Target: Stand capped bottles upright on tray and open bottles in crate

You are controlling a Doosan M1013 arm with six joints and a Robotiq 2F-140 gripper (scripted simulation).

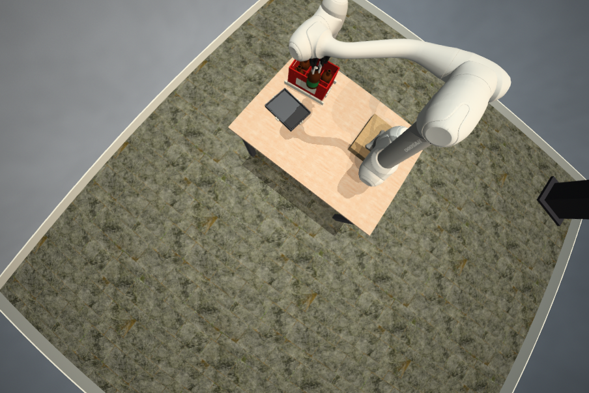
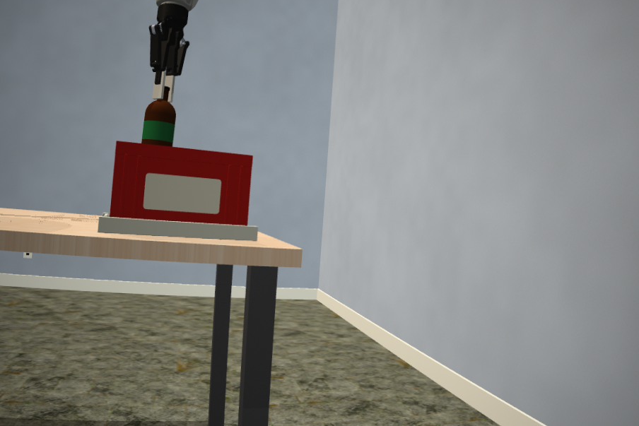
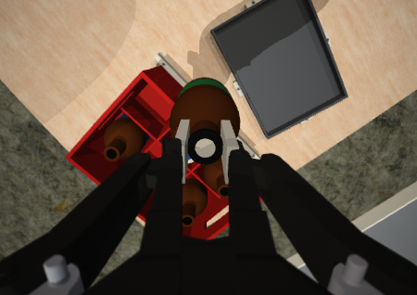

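My gripper (image 3: 205, 134) is shut on the neck of a brown capped bottle with a green label (image 2: 158, 122), holding it upright above the red crate (image 2: 180, 188). The gripper also shows in the side view (image 2: 164, 91) and from overhead (image 1: 317, 67). In the wrist view the bottle (image 3: 204, 111) hangs over the crate's edge nearest the dark grey tray (image 3: 278, 57). The crate (image 3: 139, 134) holds three open brown bottles; one (image 3: 118, 139) stands at the left. The tray (image 1: 287, 109) is empty and lies beside the crate (image 1: 307, 73).
The crate sits on a grey base plate (image 2: 177, 227) at the table's corner, near the edge. A wooden block (image 1: 371, 136) lies by the arm's base (image 1: 375, 169). A wall stands close behind the table.
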